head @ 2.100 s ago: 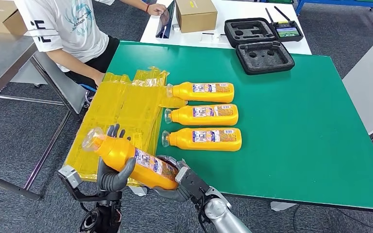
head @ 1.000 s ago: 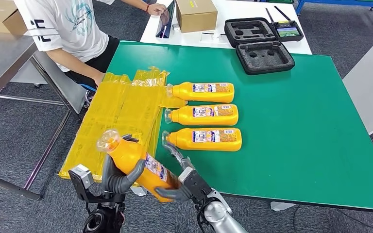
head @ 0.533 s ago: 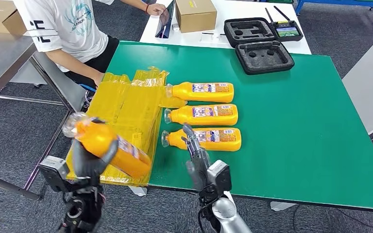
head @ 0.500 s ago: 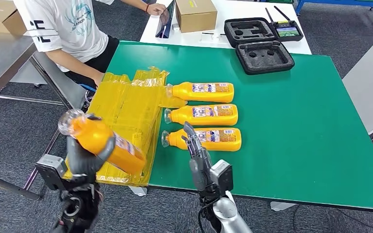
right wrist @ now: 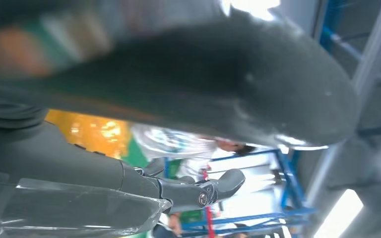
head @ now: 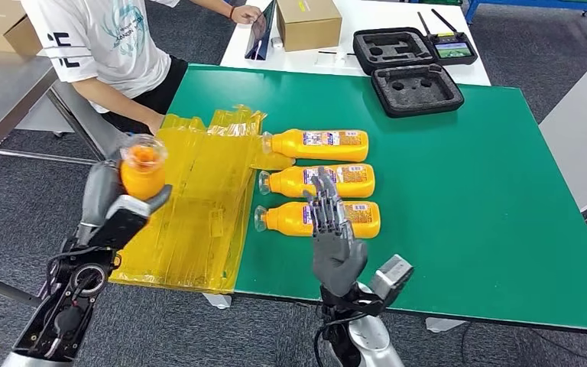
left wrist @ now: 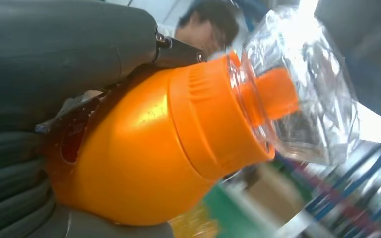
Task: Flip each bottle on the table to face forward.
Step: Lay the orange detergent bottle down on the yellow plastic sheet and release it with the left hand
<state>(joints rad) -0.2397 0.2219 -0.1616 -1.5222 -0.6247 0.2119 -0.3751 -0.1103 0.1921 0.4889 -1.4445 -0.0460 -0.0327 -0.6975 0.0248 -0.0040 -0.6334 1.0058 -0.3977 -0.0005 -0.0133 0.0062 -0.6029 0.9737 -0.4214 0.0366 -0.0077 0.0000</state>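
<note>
The left robot hand (head: 115, 202) has its fingers wrapped around an orange bottle (head: 142, 170), holding it up off to the left of the green tabletop (head: 458, 191), out past the edge and over the floor side. The bottle's clear cap (head: 144, 147) points pretty much straight at the head camera, so you mostly see the top of it. In the left wrist view the same bottle (left wrist: 144, 158) is jammed against the grey thumb (left wrist: 64, 44), with the see-through cap (left wrist: 297, 84) sitting over an orange nozzle.

The right robot hand (head: 335, 237) holds nothing. It's raised with the fingers (head: 325, 202) stretched out and apart, pointing away from the robot, and from the head view it overlaps the nearest bottle on the tabletop.

Three more orange bottles lie on their sides in a neat column on the tabletop, caps to the left, labels up: far one (head: 317, 144), middle one (head: 351, 180), near one (head: 287, 219). Just left of them is a pile of yellow plastic bags (head: 199, 199), hanging over the tabletop's left edge.

At the far end there's an open black foam case (head: 416, 90). A person in a white T-shirt (head: 99, 38) sits at the far left corner.
</note>
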